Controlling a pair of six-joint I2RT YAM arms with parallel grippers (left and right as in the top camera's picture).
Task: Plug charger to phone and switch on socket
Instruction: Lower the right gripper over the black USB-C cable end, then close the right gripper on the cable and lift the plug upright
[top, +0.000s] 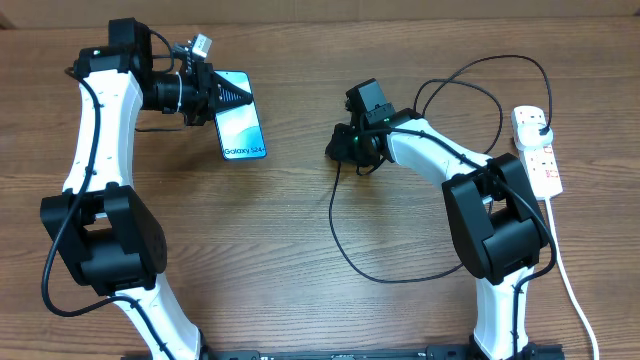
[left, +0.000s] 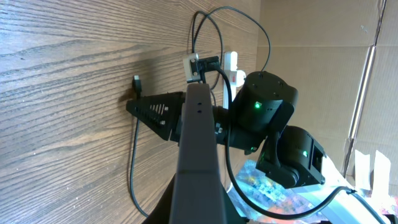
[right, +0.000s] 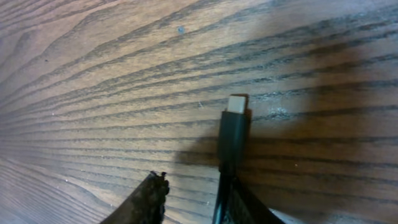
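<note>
The phone (top: 243, 130) is held up off the table at the upper left, its light blue screen facing up. My left gripper (top: 240, 100) is shut, its tip over the phone's far end with the phone between the fingers. In the left wrist view the held phone fills the middle edge-on and its screen does not show. The charger's connector tip (right: 236, 104) rests on the wood. My right gripper (top: 337, 150) straddles the cable just behind it. The cable lies against one finger (right: 249, 208), with a gap to the other (right: 149, 199). The socket (top: 537, 150) lies far right, with the charger's white plug (top: 540, 127) in it.
The charger's black cable (top: 345, 250) loops over the table's middle and back to the socket. A thick white cord (top: 565, 280) runs from the socket to the front edge. A cardboard wall stands behind the table.
</note>
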